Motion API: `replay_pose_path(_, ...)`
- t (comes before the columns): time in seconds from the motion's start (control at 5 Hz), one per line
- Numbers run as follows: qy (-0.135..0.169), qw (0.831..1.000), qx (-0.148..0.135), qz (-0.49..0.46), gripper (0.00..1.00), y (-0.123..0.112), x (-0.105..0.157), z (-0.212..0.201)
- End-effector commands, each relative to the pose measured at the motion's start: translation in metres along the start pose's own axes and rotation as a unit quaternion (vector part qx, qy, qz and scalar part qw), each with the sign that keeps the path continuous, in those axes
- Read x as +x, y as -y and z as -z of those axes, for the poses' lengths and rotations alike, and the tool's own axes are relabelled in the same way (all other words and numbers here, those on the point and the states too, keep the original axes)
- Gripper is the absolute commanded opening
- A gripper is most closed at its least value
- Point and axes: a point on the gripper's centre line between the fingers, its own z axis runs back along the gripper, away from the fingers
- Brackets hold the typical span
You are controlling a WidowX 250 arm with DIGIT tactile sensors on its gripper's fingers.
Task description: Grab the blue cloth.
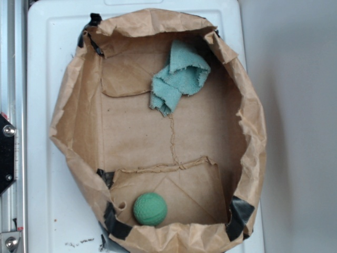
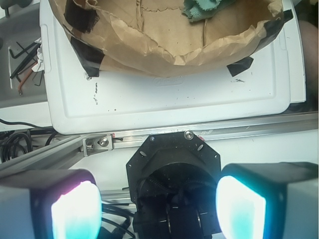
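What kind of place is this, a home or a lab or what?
Most likely a robotics lab bench. A taped paper bag serves as a makeshift bin on a white board, an aluminium rail runs alongside it, and hex keys and cables lie nearby.

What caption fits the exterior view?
Blue cloth and green ball lie apart inside a paper-lined tray.

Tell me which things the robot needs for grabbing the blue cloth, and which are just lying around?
Needed for the job:
- blue cloth, crumpled at the far end of the paper bag
- gripper, jaws apart, not yet over the bag

Just lying around:
- green ball, at the opposite end of the bag from the cloth
- paper bag, holding both
- white tray, under the bag
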Motion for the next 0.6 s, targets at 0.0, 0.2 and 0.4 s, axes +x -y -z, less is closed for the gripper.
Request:
replay_pose_path(0.0,0.033,0.998,0.035,-0.049,1.0,0.008,0.065,0.039)
replay_pose_path(0.2,0.035,0.995,0.057,-0.071,1.0,0.004,0.094,0.059)
replay_pose_path(0.4,0.043,0.991,0.081,-0.101,1.0,-0.014,0.116,0.078)
